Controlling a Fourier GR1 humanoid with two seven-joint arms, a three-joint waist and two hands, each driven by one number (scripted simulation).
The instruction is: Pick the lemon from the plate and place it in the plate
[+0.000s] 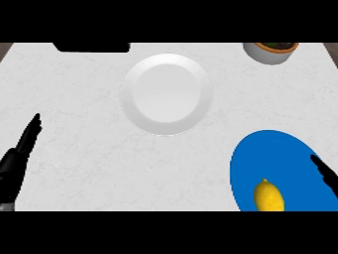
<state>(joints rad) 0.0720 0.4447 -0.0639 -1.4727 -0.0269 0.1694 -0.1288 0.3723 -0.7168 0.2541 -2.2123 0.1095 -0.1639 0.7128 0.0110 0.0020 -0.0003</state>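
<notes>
Writing, brand marks and labels: none legible on any item in the head view. Surface is a white, faintly veined marble-look counter (69,99), with strips of brown wood floor showing past its left and right edges at the far corners. At the lower left, the left hand (14,163) rests near the counter's left edge, fingers straight and pointing away from the robot, holding nothing. A black flat object (91,47) sits at the far edge, cut off by the top of the view; what it is cannot be told. Near the centre, towards the far side, lies a white plate (166,94) with nothing on it, well apart from both hands. At the far right corner stands a white pot (271,52) with dark contents, partly cropped. At the lower right lies a blue plate (274,154), running out of view at the bottom; the lemon (269,196) lies on its near part. The right hand (332,181) reaches over the blue plate's right rim, fingers straight, near the lemon but not touching it, holding nothing. Bare counter separates the two plates.
</notes>
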